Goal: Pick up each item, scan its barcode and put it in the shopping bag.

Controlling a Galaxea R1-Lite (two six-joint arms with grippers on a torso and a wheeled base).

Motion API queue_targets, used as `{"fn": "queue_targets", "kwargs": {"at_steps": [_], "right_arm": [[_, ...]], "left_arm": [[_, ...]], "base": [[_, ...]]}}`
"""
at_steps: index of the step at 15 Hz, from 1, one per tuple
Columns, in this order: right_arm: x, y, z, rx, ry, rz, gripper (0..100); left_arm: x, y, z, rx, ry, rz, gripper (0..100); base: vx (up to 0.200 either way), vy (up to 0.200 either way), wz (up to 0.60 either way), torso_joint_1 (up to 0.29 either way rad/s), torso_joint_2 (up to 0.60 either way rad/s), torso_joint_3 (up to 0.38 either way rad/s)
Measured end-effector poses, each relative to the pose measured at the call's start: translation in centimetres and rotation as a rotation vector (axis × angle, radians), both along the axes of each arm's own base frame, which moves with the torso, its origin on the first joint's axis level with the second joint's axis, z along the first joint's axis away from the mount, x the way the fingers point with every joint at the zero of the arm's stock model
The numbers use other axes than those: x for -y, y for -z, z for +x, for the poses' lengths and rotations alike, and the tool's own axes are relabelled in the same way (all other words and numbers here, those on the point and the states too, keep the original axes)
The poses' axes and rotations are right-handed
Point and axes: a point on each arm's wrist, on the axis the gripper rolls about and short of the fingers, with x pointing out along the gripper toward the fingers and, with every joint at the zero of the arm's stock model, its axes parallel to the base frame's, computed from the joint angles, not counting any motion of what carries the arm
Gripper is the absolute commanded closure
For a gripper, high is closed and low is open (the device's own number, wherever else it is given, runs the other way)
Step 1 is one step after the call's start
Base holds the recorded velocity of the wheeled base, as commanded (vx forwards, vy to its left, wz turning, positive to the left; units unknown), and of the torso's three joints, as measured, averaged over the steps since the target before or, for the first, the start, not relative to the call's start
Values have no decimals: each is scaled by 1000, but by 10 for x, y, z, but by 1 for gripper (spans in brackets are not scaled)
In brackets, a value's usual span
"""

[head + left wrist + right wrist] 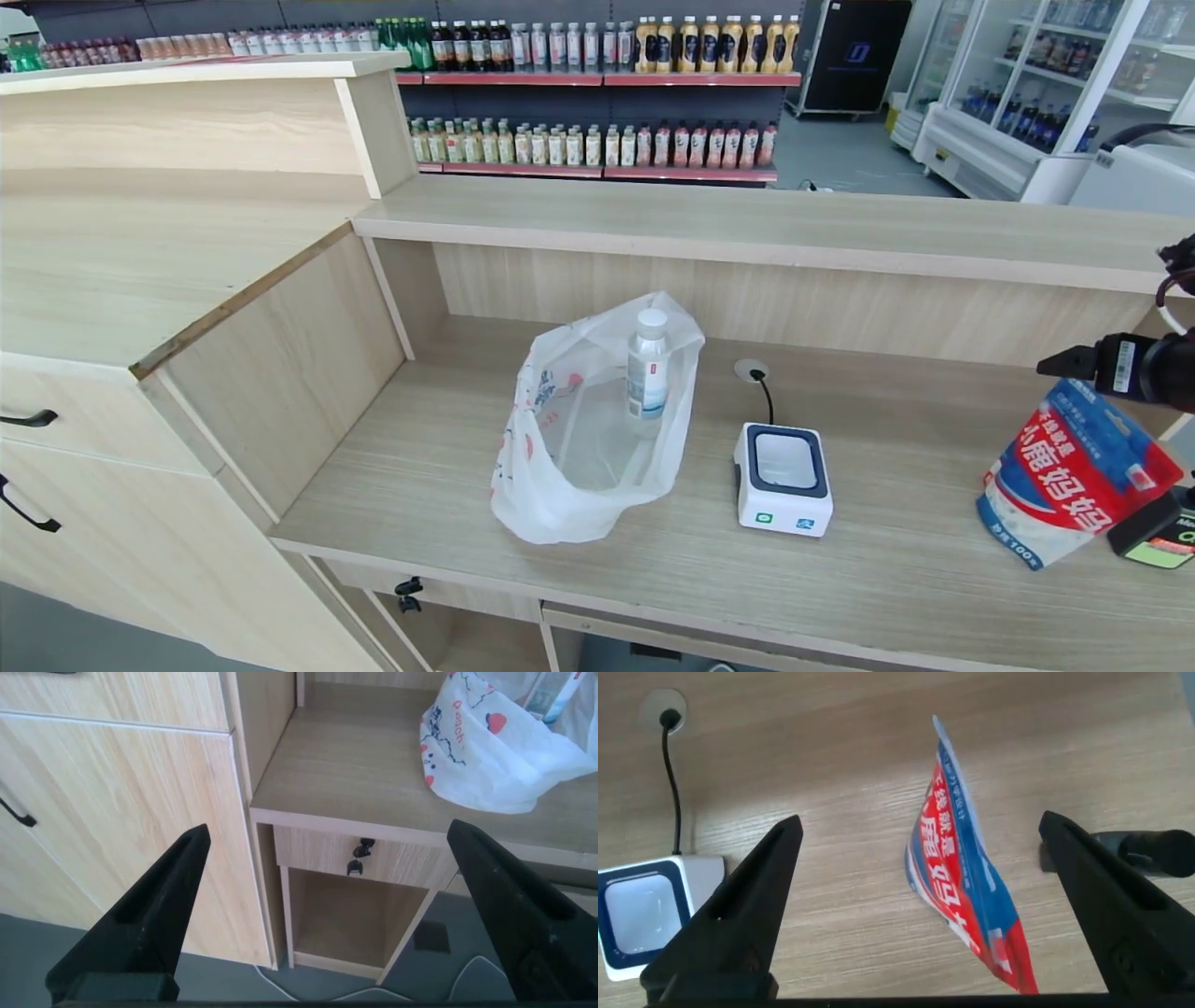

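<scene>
Counter (840,579): shopping bag (551,485) left of centre, bottle (647,373) upright in it. Barcode scanner (782,478) just right of bag; cable (767,401) runs back to grommet (751,371). Pouch (1074,476) far right, well apart from scanner.

You'll find large white characters on the red-and-blue pouch (1074,481) well to the right of the scanner (782,478), a small green mark on the scanner's front, and a label too small to read on the bottle (647,373) in the bag (551,504) just left of it.

I see my right gripper (920,826) spread wide, framing the pouch (960,882) on the counter (831,756); the scanner (645,910) sits apart at the pouch's nine o'clock.
</scene>
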Motion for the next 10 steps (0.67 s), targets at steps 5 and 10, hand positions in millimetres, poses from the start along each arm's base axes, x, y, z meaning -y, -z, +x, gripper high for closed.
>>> {"fn": "queue_targets", "kwargs": {"at_steps": [5,10], "right_arm": [[1,24,14,-64,-86,69,0],[-7,45,30,-61,-135,64,0]], "left_arm": [[0,0,0,0,0,0,0],[0,0,0,0,0,0,0]], "base": [[0,0,0,0,0,0],[0,0,0,0,0,0]]}}
